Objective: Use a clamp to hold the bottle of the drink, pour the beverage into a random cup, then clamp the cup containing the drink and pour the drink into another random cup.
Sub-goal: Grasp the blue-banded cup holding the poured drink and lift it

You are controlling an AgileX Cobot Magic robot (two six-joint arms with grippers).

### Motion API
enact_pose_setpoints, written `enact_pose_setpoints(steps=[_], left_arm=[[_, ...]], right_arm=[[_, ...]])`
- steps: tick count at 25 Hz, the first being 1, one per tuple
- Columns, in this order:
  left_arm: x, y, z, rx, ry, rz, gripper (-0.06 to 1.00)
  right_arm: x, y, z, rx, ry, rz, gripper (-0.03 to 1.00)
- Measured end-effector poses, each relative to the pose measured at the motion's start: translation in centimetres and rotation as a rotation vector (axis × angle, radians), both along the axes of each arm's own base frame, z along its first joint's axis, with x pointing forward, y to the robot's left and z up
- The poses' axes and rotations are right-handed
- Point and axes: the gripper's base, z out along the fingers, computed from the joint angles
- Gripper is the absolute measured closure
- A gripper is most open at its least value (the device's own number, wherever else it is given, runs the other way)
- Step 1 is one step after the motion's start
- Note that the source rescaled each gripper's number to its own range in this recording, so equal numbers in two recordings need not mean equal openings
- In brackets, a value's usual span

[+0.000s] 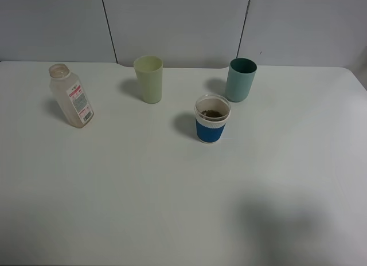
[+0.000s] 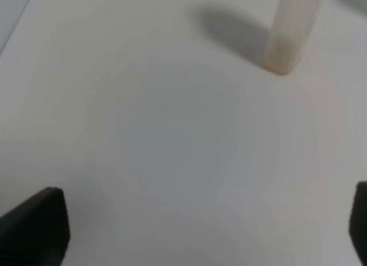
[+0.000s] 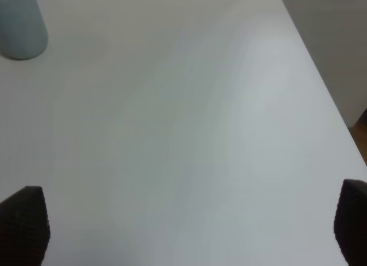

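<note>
Clear plastic bottle [image 1: 71,96] upright near the far left corner of the table [image 1: 114,191]; blue-sleeved cup [image 1: 212,128] holding brown beverage [image 1: 213,113] mid-table; pale tumbler [image 1: 148,78], teal cup [image 1: 241,79] behind, by the far edge. Left gripper [image 2: 195,231], right gripper [image 3: 186,226]: jaws wide apart, empty.

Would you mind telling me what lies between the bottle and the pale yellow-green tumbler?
Nothing: in the exterior high view only bare white table separates the bottle from the pale yellow-green tumbler.

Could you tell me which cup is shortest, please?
The white-banded, blue-sleeved cup; the pale yellow-green tumbler and the teal cup are taller and plain.
</note>
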Motion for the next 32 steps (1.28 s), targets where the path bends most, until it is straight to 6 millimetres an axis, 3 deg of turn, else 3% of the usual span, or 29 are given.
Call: enact_pose_setpoints(steps=[12, 32], left_arm=[[-1.2, -0.4, 0.0, 0.017, -0.086, -0.048, -0.04], [-1.2, -0.6, 0.0, 0.023, -0.086, -0.074, -0.04]], right_arm=[[0.0, 0.0, 0.0, 0.000, 0.000, 0.000, -0.03], [0.0, 0.0, 0.0, 0.000, 0.000, 0.000, -0.03]])
